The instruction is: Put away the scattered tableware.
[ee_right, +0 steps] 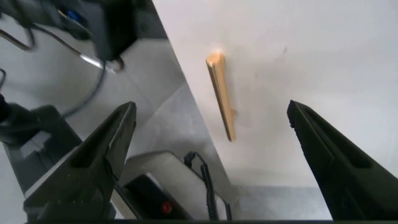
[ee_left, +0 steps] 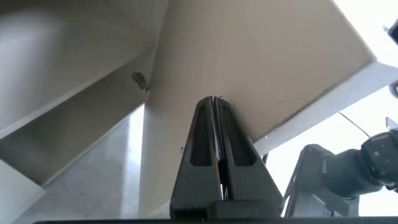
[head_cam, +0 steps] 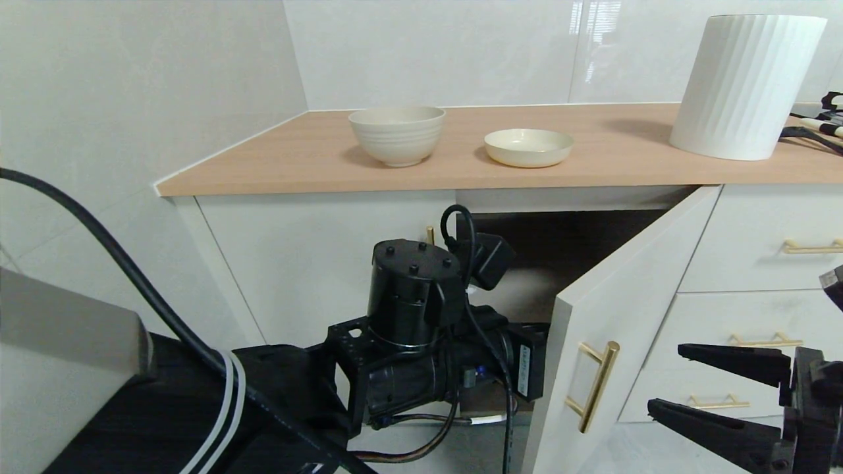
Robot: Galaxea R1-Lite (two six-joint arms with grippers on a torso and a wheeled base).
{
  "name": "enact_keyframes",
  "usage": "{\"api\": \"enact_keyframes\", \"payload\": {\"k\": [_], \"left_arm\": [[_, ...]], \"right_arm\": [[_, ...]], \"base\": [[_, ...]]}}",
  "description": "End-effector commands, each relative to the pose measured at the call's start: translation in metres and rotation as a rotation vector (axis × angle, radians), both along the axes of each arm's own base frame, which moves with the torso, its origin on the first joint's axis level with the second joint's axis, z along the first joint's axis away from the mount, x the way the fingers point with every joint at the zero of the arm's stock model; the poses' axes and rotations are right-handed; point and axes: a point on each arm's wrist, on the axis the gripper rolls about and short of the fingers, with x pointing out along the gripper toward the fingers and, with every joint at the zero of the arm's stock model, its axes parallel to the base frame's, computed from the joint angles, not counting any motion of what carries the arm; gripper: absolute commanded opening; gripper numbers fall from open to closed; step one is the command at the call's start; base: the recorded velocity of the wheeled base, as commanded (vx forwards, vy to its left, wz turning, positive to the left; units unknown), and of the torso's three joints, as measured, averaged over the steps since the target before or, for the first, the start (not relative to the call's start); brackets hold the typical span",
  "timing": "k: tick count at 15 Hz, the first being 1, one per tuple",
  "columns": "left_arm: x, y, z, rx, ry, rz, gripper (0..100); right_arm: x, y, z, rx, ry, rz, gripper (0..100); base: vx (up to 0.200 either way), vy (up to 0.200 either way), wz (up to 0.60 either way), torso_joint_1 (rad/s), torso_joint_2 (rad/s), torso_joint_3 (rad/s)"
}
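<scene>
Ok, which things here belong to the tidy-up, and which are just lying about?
For the job: cream ribbed ceramic bowl; shallow cream dish; open white cabinet door with brass handle.
Lying about: tall white ribbed cylindrical container; black cable and pens at the counter's right end.

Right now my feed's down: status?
Left gripper shut, behind cabinet door. Right gripper open by its handle. Bowl and dish on counter. Door partly open.
</scene>
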Motion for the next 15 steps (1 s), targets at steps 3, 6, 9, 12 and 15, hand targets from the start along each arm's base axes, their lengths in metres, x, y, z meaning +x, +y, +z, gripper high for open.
{"api": "enact_keyframes", "payload": {"k": [3,6,9,12,15], "left_arm": [[-0.001,-0.003,0.008,0.015,0.014,-0.007,0],[0.002,-0.012,0.008,0.023,0.021,-0.016,0],[-0.007,-0.025,0.005,0.049,0.040,-0.056,0],[-0.014,-0.036,0.005,0.062,0.048,-0.087,0],[-0.012,-0.051,-0.001,0.092,0.069,-0.105,0]], "right_arm": [[-0.009,-0.006,0.013,0.040,-0.064,-0.003,100],[-0.013,-0.008,0.021,0.064,-0.094,0.001,100],[-0.021,-0.013,0.033,0.104,-0.148,0.003,100],[-0.029,-0.018,0.044,0.148,-0.190,0.009,100],[-0.035,-0.022,0.049,0.146,-0.184,0.014,100]], "base": [[0.000,0.000,0.00,0.000,0.00,0.000],[-0.200,0.000,0.00,0.012,0.00,0.001],[0.000,0.000,0.00,0.000,0.00,0.000],[0.000,0.000,0.00,0.000,0.00,0.000],[0.000,0.000,0.00,0.000,0.00,0.000]]}}
